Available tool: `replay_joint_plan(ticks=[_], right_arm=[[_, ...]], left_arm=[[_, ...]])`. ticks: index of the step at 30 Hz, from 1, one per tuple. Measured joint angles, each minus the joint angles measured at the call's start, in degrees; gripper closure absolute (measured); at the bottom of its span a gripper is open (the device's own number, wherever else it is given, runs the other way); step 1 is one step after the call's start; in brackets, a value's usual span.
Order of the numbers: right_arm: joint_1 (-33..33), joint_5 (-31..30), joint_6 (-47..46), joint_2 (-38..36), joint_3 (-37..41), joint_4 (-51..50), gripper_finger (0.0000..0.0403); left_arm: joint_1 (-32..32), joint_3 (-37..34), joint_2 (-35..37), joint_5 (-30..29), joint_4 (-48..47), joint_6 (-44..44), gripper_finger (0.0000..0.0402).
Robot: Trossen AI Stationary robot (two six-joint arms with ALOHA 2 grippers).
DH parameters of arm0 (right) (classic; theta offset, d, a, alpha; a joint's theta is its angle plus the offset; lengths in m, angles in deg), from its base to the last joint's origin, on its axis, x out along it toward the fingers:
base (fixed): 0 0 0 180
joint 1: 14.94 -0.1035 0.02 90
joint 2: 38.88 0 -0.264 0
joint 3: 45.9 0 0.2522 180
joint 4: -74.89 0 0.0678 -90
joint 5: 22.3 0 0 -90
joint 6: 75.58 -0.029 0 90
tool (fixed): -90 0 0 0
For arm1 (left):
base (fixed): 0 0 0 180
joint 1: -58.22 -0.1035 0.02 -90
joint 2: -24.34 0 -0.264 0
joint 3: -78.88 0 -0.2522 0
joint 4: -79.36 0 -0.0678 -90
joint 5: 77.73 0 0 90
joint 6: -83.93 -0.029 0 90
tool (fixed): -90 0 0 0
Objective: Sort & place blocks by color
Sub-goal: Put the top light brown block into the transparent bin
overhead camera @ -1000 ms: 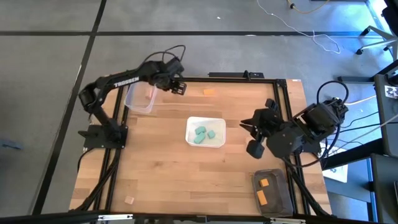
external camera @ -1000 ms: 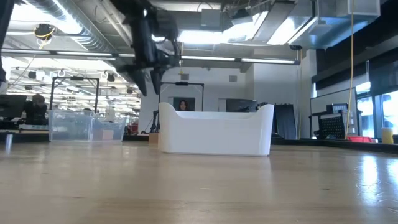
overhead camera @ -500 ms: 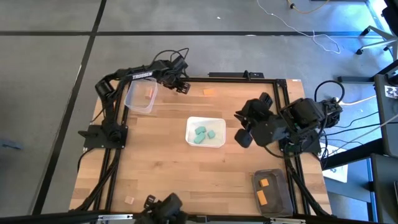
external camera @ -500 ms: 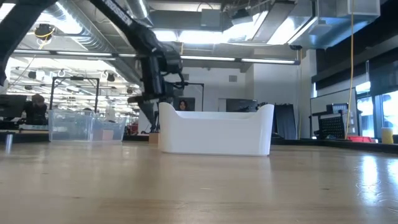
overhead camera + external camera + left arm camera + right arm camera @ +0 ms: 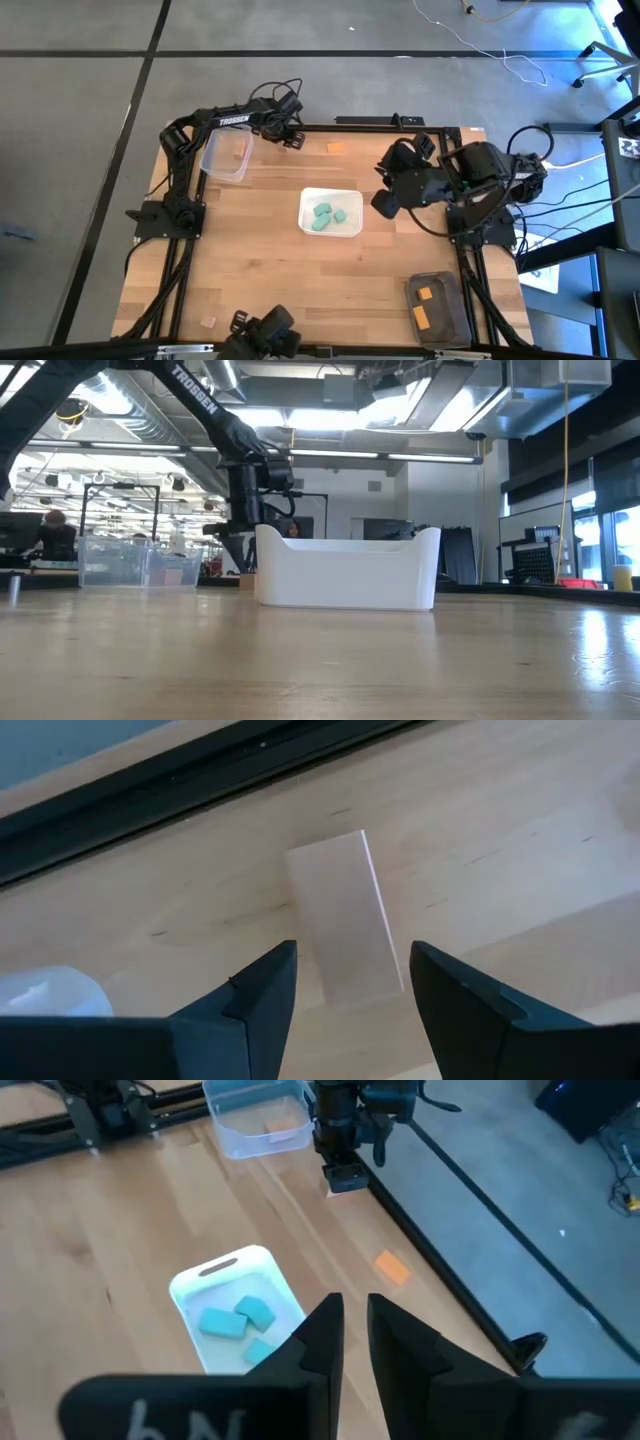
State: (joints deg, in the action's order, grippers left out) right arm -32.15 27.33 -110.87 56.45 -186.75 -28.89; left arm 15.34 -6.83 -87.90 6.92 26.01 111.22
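Note:
A pale wooden block (image 5: 345,918) lies flat on the table near the far edge. My left gripper (image 5: 350,955) is open and low over it, one finger on each side, apart from it; in the high view the left gripper (image 5: 291,140) is beside the clear tub (image 5: 225,155). Three teal blocks (image 5: 328,215) lie in the white tray (image 5: 350,195). One orange block (image 5: 335,148) lies on the table near the far edge. My right gripper (image 5: 385,203) hovers right of the white tray, shut and holding nothing (image 5: 355,1305).
The clear tub holds one pale block (image 5: 240,150). A dark tray (image 5: 455,300) at the near right holds two orange blocks (image 5: 423,305). Another pale block (image 5: 208,321) lies near the near left corner. A dark object (image 5: 262,330) shows at the near edge.
My left gripper has moved toward the far edge and come down beside the clear tub, over the pale block. My right arm has swung from the right edge toward the table's left and far side, closer to the white tray. A dark object has appeared at the near edge.

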Motion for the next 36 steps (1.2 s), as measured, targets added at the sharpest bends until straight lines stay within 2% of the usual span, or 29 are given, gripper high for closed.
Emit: replay_joint_plan(ticks=[13,17,28,36], right_arm=[[0.94,1.56,4.31,0.00,0.00,0.00,0.0352],[0.94,1.56,4.52,0.00,0.00,0.00,0.0352],[0.94,1.61,4.64,0.00,0.00,0.00,0.0352],[0.94,1.61,5.53,0.00,0.00,0.02,0.0352]], left_arm=[[-0.04,0.00,0.00,-1.40,0.56,1.83,0.0214],[-0.04,0.02,0.00,-1.04,3.26,2.47,0.0214],[-0.52,0.02,-0.11,-2.86,2.79,4.12,0.0214],[-0.67,0.09,-4.71,1.01,3.53,6.03,0.0214]])
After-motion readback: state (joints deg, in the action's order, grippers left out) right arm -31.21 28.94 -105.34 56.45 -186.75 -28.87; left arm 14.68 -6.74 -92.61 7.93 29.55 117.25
